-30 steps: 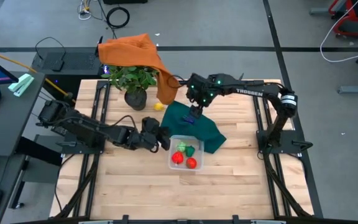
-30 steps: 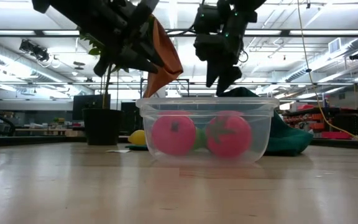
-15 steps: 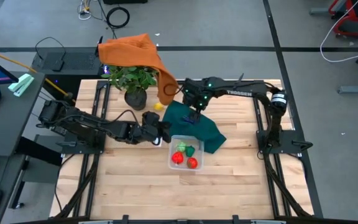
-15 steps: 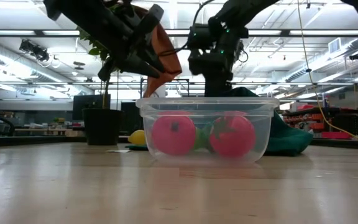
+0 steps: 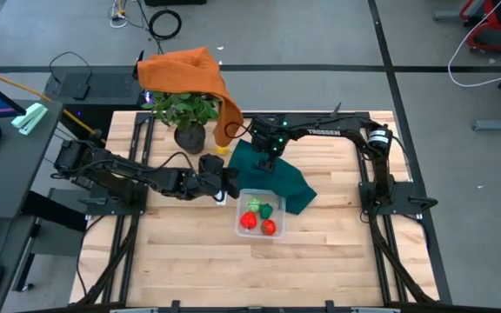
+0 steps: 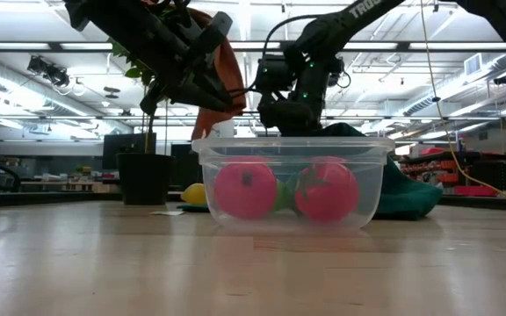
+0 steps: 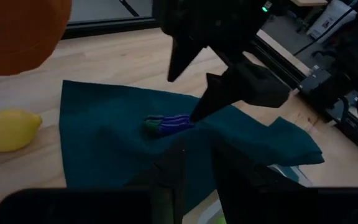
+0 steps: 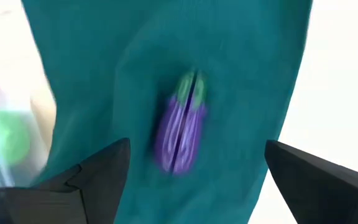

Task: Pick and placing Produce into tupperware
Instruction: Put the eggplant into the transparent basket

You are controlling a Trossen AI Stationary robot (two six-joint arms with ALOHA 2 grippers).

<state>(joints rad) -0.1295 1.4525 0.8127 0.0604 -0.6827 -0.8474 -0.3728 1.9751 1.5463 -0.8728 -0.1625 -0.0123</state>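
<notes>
A small purple eggplant with a green cap [image 8: 182, 127] lies on a crumpled teal cloth [image 5: 272, 178]; the left wrist view shows it too [image 7: 166, 123]. My right gripper [image 8: 197, 144] hangs open just above it, a finger on each side, touching nothing. The clear tupperware [image 5: 262, 215] sits at the cloth's near edge and holds two red pieces and two green ones [image 6: 284, 189]. A yellow lemon [image 5: 223, 149] rests on the wood by the plant pot. My left gripper [image 5: 230, 189] hovers open beside the tupperware's far-left corner, pointing at the cloth.
A potted plant [image 5: 185, 113] stands at the table's far left, draped with an orange cloth [image 5: 190, 74] that hangs close to the right arm. Bare wood lies in front of the tupperware and to its right. Metal rails run along both table sides.
My right gripper has swung toward the table's left over the teal cloth and come down toward the eggplant, staying open. My left gripper has drawn back a little from the tupperware toward the far side.
</notes>
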